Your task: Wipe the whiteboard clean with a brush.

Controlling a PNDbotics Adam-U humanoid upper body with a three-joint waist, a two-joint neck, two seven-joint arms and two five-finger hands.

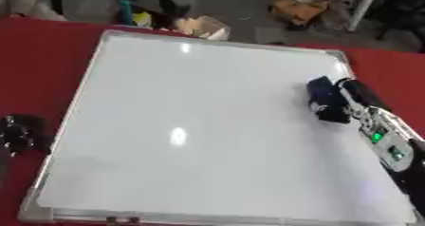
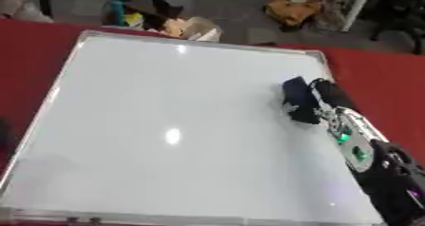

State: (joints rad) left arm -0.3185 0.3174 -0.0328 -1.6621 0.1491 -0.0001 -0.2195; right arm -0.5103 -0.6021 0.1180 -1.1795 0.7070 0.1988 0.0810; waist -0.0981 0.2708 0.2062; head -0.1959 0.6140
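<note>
A large whiteboard (image 1: 199, 125) with a silver frame lies flat on the red table; its surface looks blank with light glare. My right hand (image 1: 353, 94) comes in from the lower right and is shut on a dark blue brush (image 1: 325, 100), which rests on the board near its right edge. My left hand (image 1: 23, 132) sits off the board at the left edge of the left eye view, on the red cloth; its finger state is unclear.
Red tablecloth (image 1: 41, 59) surrounds the board. Beyond the table's far edge lie a cardboard box (image 1: 203, 26), coloured items (image 1: 133, 16) and a brown bag (image 1: 299, 9) on the floor.
</note>
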